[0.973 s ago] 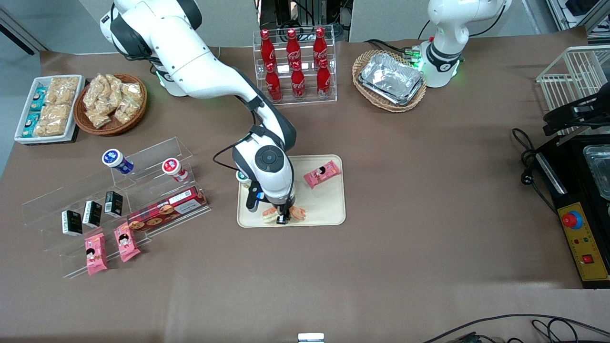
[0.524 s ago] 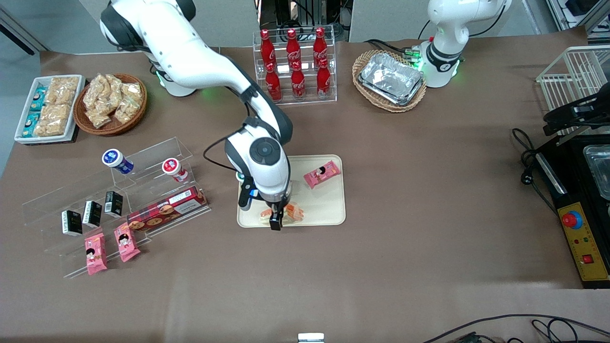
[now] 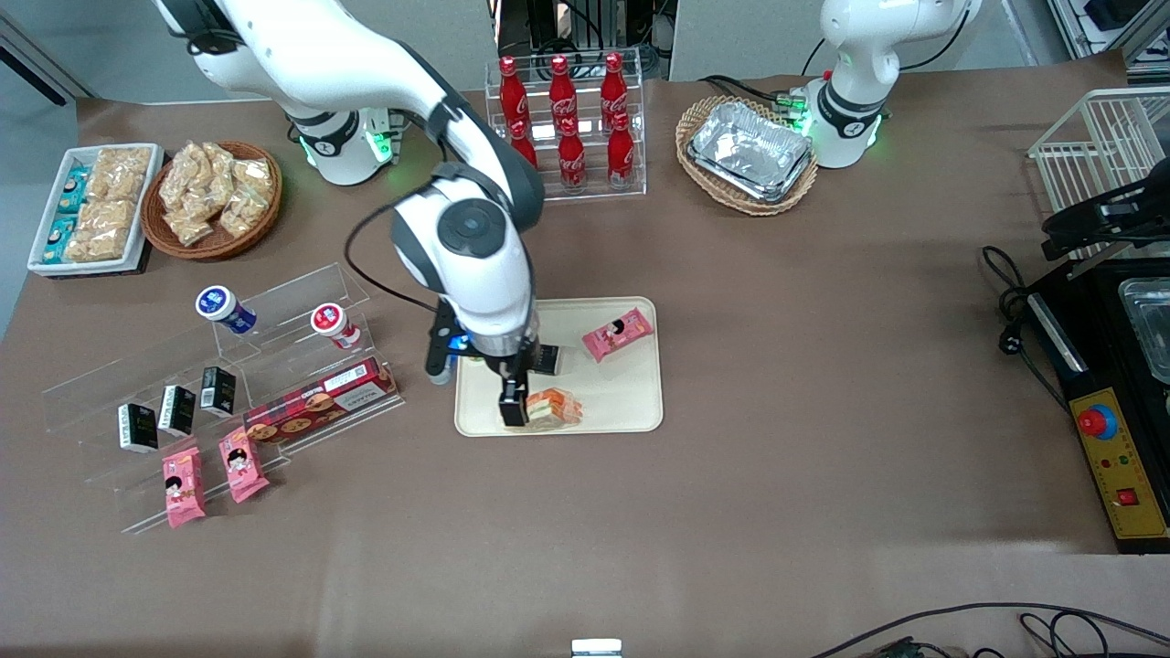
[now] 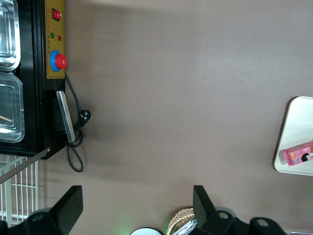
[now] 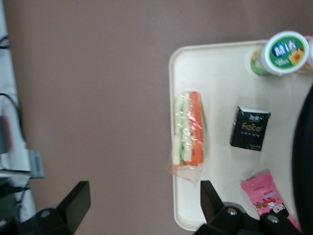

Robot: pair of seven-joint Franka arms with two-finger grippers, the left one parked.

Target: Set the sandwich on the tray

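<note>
One sandwich (image 3: 551, 408) lay on the tray (image 3: 631, 402) in the front view, close to the rim nearest the camera. The claw (image 3: 514, 411) hung well above it, on the working arm's side of it, and partly covered it. Nothing was in the claw, and its fingers looked spread apart with the sandwich free below. So the job looked almost done: the sandwich was on the tray and let go. What seemed left was only for the arm to move away. A pink snack packet (image 3: 618, 334) also lay on the tray, farther from the camera than the sandwich. The sandwich ran along the tray's near rim, its long side going from one end of the tabletop (image 3: 823, 366) toward the other.

The left wrist view showed only a corner of the tray (image 4: 296, 147) with the pink packet (image 4: 299, 154) on it. The sandwich was not in that view.

From the right wrist view, the sandwich (image 5: 188, 132) lay flat inside the tray (image 5: 220, 63), right beside one long rim and lined up with it. Its orange and green filling stripes ran along its length. The loose wrap at one end reached the rim. A small black carton (image 5: 250, 128) and a green-lidded cup (image 5: 279, 52) sat on the tray too, apart from the sandwich. The claw's fingers (image 5: 76, 203) stood wide apart, holding nothing.
</note>
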